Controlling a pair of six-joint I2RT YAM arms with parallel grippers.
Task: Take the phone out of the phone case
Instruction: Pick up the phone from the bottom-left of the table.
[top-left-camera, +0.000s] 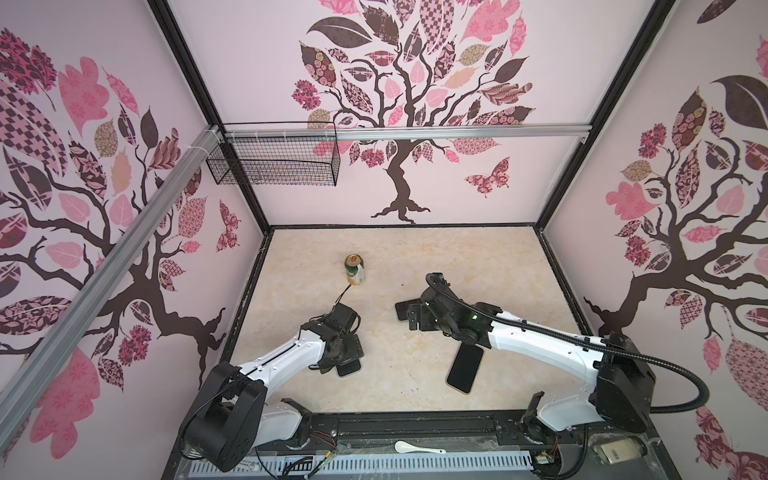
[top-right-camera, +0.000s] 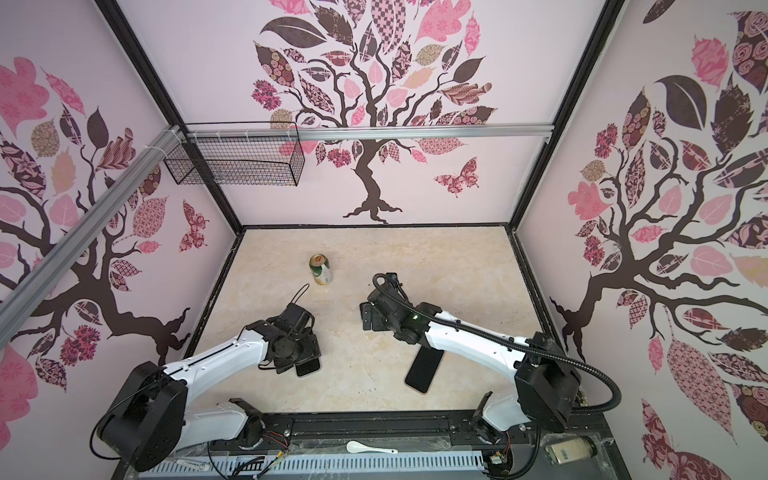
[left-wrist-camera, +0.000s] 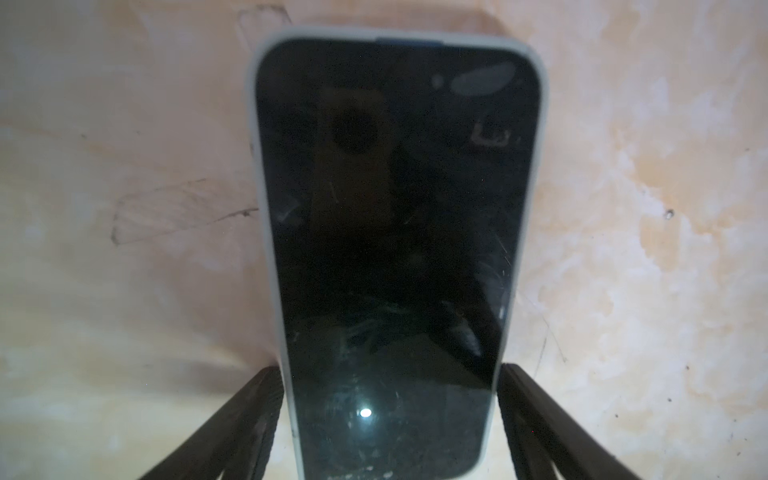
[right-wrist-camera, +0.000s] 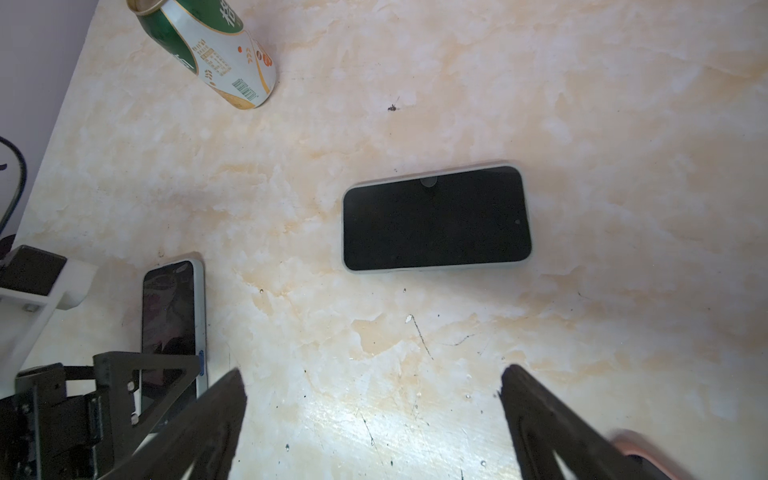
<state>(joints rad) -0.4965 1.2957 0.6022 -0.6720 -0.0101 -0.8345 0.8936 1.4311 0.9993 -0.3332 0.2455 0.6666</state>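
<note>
Phone (left-wrist-camera: 395, 249) in a pale phone case (left-wrist-camera: 332, 33), shown lying flat and screen-up on the table (left-wrist-camera: 124, 311), toward the front on the left arm's side. In both top views only one end of it is seen, beneath the left gripper (left-wrist-camera: 390, 370). The fingers (left-wrist-camera: 245, 415) are set against both long edges of the case near one end and appear closed on it. The right gripper (right-wrist-camera: 374, 372) is held spread and empty over bare table, near a second cased phone (right-wrist-camera: 436, 220). The phone is judged stiff, moderately heavy and breakable, with slick glass; the case is judged soft and grippy. A hold across the long edges is therefore favoured, with one corner of the case to be peeled back by the free gripper.
</note>
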